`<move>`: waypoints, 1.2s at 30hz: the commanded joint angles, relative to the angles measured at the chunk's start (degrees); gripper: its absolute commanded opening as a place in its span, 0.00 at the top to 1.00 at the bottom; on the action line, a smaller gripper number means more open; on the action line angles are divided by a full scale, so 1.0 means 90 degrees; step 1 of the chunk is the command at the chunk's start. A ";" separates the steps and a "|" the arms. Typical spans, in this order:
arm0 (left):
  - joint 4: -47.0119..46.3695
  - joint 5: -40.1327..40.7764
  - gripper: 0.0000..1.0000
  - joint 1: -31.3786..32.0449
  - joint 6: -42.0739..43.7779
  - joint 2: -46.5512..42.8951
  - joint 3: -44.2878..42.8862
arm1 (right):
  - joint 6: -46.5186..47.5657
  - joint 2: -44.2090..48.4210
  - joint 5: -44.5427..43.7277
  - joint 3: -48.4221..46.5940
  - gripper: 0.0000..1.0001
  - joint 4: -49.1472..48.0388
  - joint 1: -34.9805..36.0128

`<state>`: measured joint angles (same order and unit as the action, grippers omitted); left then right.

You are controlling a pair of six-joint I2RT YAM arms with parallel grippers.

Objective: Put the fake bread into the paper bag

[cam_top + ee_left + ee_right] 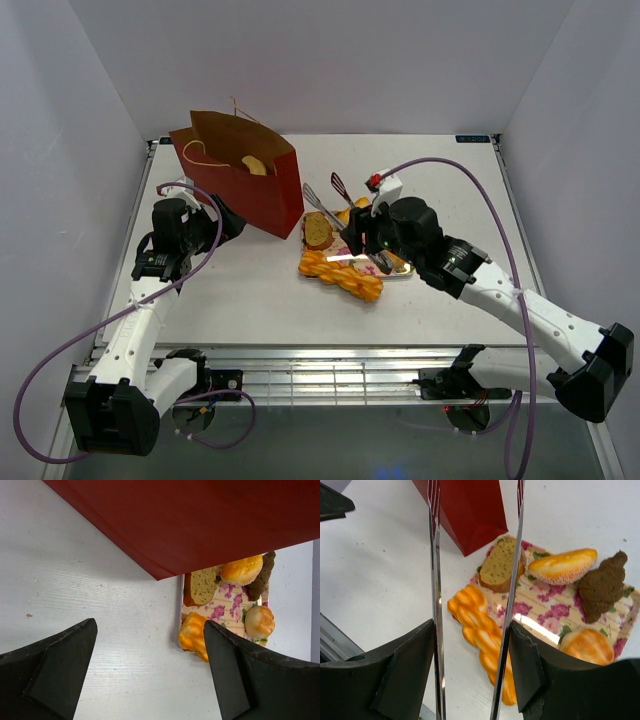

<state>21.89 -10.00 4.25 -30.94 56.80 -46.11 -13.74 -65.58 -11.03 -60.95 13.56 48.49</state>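
**Paper bag** (250, 190): dark red, upright at the far left of the table, mouth open. One pale piece of fake bread (252, 164) shows inside.

**Left gripper** (150, 625): jaws wide with nothing between them, set just beside the bag's lower corner, probably to steady it for a drop.

**Right gripper** (471, 625): closed on metal tongs (436, 580). The two tong arms stand apart and empty above the floral tray (540, 602) (extra reach is likely the reason for the tool).

**On the tray:** toast slice (502, 565), oval roll (562, 566), brown croissant (602, 585), round bun (587, 647).

**Twisted loaf** (480, 635): lies along the tray's edge, partly on the table and directly beneath the tongs, so it is seemingly the next pick.
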 commanded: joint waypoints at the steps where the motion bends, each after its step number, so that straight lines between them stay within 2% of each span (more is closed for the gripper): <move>1: -0.0049 0.0056 0.02 0.0016 0.0000 -0.0041 0.0016 | -0.0212 0.0635 -0.0279 0.0607 0.36 -0.0325 0.0013; 8: -0.0030 0.0017 0.02 0.0026 -0.0010 -0.0002 0.0016 | -0.0212 0.1280 -0.0026 0.1478 0.36 0.0221 0.0022; 22: 0.0000 0.0095 0.02 0.0026 0.0000 0.0057 -0.0014 | 0.0296 0.1515 0.1078 0.2260 0.32 0.1188 0.0032; 36: 0.0019 0.0056 0.02 0.0026 0.0000 0.0115 -0.0023 | 0.0706 0.1320 0.0786 0.2241 0.31 0.1579 0.0208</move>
<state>22.26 -9.61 4.25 -30.94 57.74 -46.11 -9.30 -53.41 -3.25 -39.86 27.51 49.65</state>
